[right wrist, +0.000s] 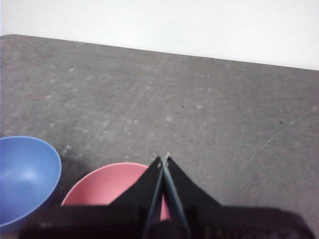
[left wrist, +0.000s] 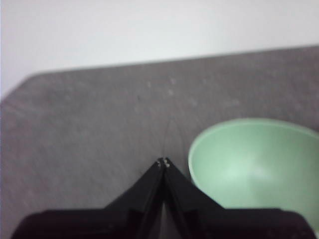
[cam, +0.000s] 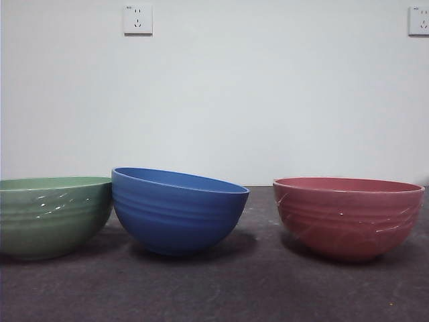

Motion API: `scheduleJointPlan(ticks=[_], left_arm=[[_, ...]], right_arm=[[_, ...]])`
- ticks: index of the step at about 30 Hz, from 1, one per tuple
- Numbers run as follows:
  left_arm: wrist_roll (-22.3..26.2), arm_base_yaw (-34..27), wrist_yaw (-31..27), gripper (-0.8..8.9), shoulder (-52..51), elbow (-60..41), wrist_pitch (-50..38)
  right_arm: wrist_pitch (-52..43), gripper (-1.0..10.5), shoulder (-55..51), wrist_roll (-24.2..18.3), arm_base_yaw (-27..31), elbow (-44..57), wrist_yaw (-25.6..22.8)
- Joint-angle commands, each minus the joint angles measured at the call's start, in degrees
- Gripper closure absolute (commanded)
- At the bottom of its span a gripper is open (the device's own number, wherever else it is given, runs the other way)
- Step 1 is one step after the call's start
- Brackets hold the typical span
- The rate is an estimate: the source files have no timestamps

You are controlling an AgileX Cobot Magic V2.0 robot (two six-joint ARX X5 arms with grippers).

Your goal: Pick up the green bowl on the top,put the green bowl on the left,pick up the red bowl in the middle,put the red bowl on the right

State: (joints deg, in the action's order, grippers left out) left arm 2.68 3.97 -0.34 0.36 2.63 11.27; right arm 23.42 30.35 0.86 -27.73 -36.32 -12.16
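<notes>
green bowl (cam: 50,216) sits upright at the table's (cam: 255,288) left, red bowl (cam: 348,216) upright at the right, well apart. between them a blue bowl (cam: 175,209) tilts, just beside the green one. left gripper (left wrist: 163,162) and right gripper (right wrist: 163,158) hang above their bowls, jaws closed, empty.

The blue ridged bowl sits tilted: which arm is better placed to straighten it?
Probably right: its shut end effector hangs near the pinkish-red ridged bowl, with the blue bowl beside it. The left wrist view lacks it.
</notes>
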Motion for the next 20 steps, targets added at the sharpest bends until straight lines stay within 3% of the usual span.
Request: scheduleJointPlan(ticks=[1, 20], left_arm=[[-1.44, -0.26, 0.79, 8.14, -0.26, -2.05, -0.59], [-1.60, -0.26, 0.57, 8.14, -0.17, -2.38, -0.59]], right_arm=[[-0.22, 9.6, -0.02, 0.61, 0.02, 0.15, -0.22], [-0.17, 9.6, -0.02, 0.61, 0.02, 0.15, -0.17]])
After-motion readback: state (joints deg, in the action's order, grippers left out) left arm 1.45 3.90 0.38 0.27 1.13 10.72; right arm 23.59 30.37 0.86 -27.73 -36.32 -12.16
